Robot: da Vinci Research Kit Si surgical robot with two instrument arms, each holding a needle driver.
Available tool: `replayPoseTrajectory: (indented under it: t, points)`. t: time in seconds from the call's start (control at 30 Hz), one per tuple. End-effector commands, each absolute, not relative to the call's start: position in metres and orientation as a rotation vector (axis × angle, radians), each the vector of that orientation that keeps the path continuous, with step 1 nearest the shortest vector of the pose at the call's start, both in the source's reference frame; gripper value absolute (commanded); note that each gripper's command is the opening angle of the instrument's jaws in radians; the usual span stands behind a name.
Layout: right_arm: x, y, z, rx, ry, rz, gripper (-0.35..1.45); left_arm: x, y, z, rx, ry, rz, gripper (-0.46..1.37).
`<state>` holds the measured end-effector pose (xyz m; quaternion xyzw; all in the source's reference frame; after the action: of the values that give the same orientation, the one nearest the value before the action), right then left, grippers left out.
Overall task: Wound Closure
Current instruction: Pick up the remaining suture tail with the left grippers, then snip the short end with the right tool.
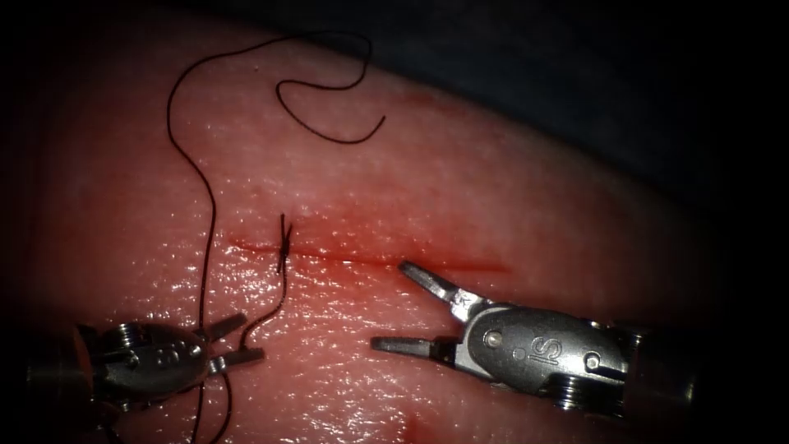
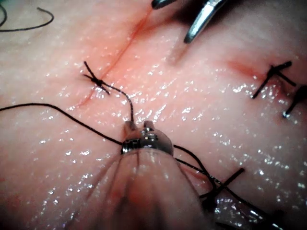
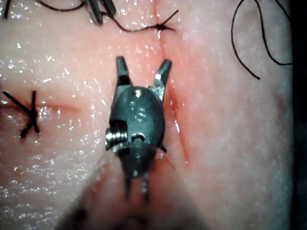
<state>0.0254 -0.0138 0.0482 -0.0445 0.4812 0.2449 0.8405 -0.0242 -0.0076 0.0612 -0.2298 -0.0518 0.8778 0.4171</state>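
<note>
The cut (image 1: pixel 386 261) runs across the tissue (image 1: pixel 493 189), with red fluid along it. A knotted stitch (image 1: pixel 283 242) sits near the cut's left end. Dark thread (image 1: pixel 267 308) curves slackly from the knot down to my left tool (image 1: pixel 251 335), whose jaws stand slightly apart with the thread lying between them. In the left wrist view the same thread (image 2: pixel 125 98) leads from the knot (image 2: pixel 98 82) to the left tool (image 2: pixel 139 125). My right tool (image 1: pixel 393 304) is right of the knot, jaws wide open and holding nothing, one tip at the cut. The right wrist view shows it (image 3: pixel 142 64) spread beside the cut (image 3: pixel 175 110).
A long loose thread (image 1: pixel 185 148) loops over the far tissue and runs down past the left tool. Older knotted stitches (image 2: pixel 273 74) (image 3: pixel 29 112) lie on a neighbouring cut. Beyond the tissue's far edge is dark background (image 1: pixel 616 74).
</note>
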Motion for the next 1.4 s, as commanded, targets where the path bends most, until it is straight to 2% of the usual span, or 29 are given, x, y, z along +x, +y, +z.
replayPoseTrajectory:
  t: [0.03, 0.27, 0.33, 0.8, 0.97, 1.0, 1.07, 1.4]
  points:
    - [0.0255, -0.0138, 0.0481, -0.095, 1.016, 0.520, 0.84, -0.0242, -0.0076, 0.0613, -0.582, -0.138, 2.207, -0.09]
    - [0.0263, -0.0140, 0.0475, -0.091, 1.014, 0.526, 0.86, -0.0235, -0.0078, 0.0624, -0.585, -0.142, 2.197, -0.14]
    - [0.0265, -0.0140, 0.0472, -0.088, 1.014, 0.528, 0.86, -0.0233, -0.0078, 0.0626, -0.589, -0.158, 2.196, -0.35]
    - [0.0263, -0.0140, 0.0476, -0.072, 1.052, 0.467, 0.83, -0.0237, -0.0054, 0.0603, -0.615, -0.209, 2.134, -0.35]
    - [0.0264, -0.0141, 0.0488, -0.113, 1.088, 0.349, 0.94, -0.0237, -0.0046, 0.0594, -0.623, -0.200, 2.154, -0.35]
    - [0.0266, -0.0142, 0.0491, -0.149, 1.097, 0.307, 1.02, -0.0237, -0.0045, 0.0593, -0.627, -0.199, 2.157, -0.35]
    - [0.0269, -0.0142, 0.0495, -0.191, 1.109, 0.275, 1.08, -0.0237, -0.0044, 0.0590, -0.635, -0.200, 2.158, -0.35]
    - [0.0289, -0.0139, 0.0505, -0.235, 1.161, 0.222, 1.09, -0.0242, -0.0032, 0.0565, -0.683, -0.187, 2.137, -0.35]
